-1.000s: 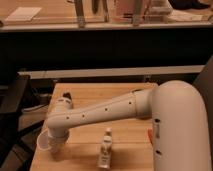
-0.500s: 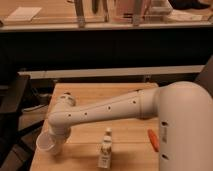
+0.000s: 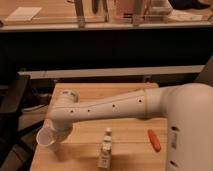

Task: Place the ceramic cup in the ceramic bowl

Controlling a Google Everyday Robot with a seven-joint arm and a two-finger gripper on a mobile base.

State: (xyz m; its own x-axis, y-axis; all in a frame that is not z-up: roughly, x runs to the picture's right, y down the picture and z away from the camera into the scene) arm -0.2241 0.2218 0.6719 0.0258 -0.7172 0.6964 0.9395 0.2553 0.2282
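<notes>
The ceramic cup (image 3: 45,138) is small, white and round. It hangs at the left edge of the wooden table (image 3: 130,150), tilted with its mouth toward the camera. My gripper (image 3: 54,136) is at the end of the white arm that reaches in from the right. It is shut on the cup and holds it a little above the table top. The green ceramic bowl is not in view; it may be hidden behind the arm.
A small white bottle (image 3: 105,148) stands upright near the table's front middle. An orange stick-shaped object (image 3: 155,140) lies to its right. A dark chair (image 3: 12,100) stands left of the table. A counter with a ledge runs along the back.
The arm has swung slightly and the gripper has lifted the cup a little higher at the table's left edge. The bottle and the orange object have not moved.
</notes>
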